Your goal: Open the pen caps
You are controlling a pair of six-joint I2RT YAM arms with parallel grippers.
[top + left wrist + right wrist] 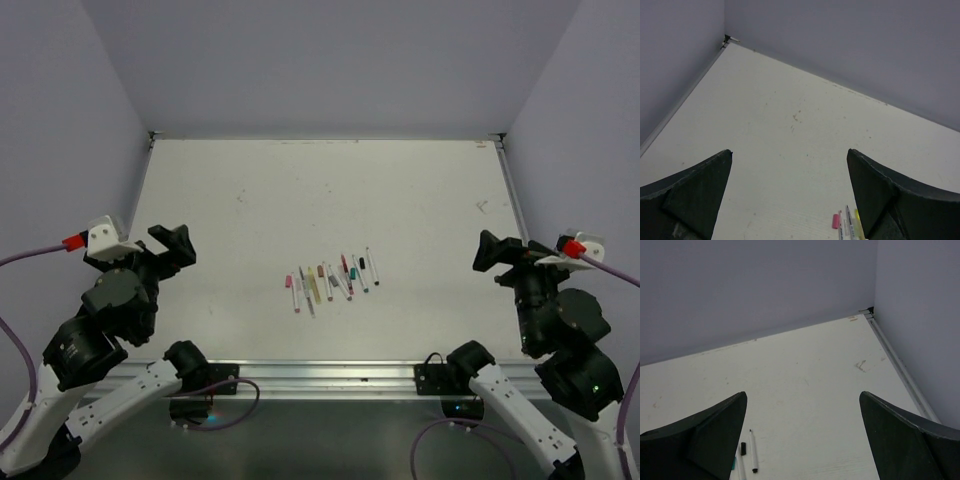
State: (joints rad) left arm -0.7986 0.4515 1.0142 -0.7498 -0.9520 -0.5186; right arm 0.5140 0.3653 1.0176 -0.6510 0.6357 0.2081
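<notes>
Plastic pen caps [289, 281], small, short and round, in pink, red, green and black, are seen lying among thin white-barrelled pens [330, 280] in a short row on the flat white table [300, 190]. The row is placed between the two grippers, well apart from both and lower than both.

The left gripper [172, 245], black with two fingers, is held up with its fingers spread wide, and nothing is gripped. From it, a pink cap [835, 221] is found below and ahead, near its right-hand finger [880, 195]. The right gripper [497, 250], black too, is also spread wide and holds nothing. From it, a black cap [743, 448] is found below, just beside its left-hand finger [705, 435].

The caps are judged to be light, hard and smooth, so they may slip or roll when touched. A capped pen would best be held by the barrel in one gripper while the cap is pinched across its round sides by the other and pulled straight off. Some caps seem to lie loose, but whether any is on a barrel cannot be told, because the pens look so small.
</notes>
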